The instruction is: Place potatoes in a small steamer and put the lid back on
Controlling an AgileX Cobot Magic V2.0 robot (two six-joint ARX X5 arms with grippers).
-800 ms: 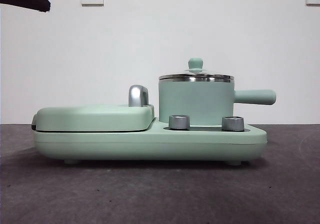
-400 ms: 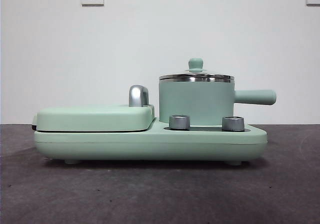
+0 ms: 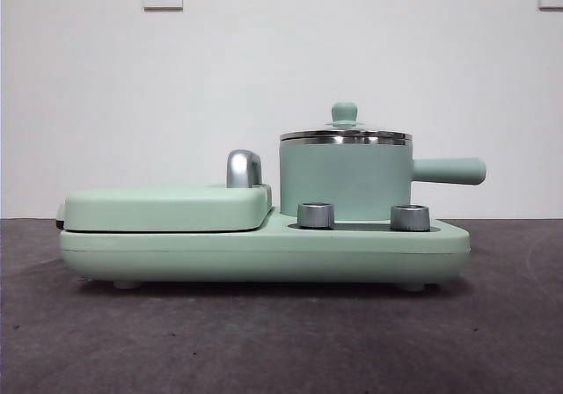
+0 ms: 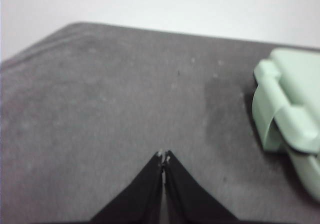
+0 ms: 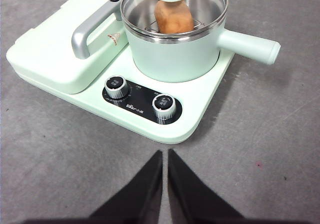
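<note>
Black jaws of the right claw (image 5: 164, 156) are pressed together, holding nothing, hovering over bare grey surface (image 5: 60, 159) in front of the appliance. Straight ahead of it sits the mint-green cooker base (image 5: 200, 106) with two steel dials (image 5: 116, 85), and behind those the small steamer (image 5: 175, 54) on its plate. Lid (image 5: 172, 1) sits on the steel rim, knob centred. Potato (image 5: 173, 16) shows through the glass, resting on the rack inside, standing roughly on end.

Left claw (image 4: 163, 158) is likewise closed and empty, over open surface, with only the end of the griddle cover (image 4: 290, 104) at the edge of its view. It is well apart from the pot.

Front view: no arm visible. Lid (image 3: 345, 134) looks level on the steamer (image 3: 345, 178), side handle (image 3: 449, 171) pointing away from the griddle cover (image 3: 167, 207).

Judgement: task looks complete, potato in, lid on. If any correction were needed, the right arm is nearer: the pot lies directly ahead of its claw, handle off to one side and clear of a straight approach to the knob. Left arm would have to cross the griddle cover first. Only residual risk is the lid seating unevenly; nothing seen suggests that.
</note>
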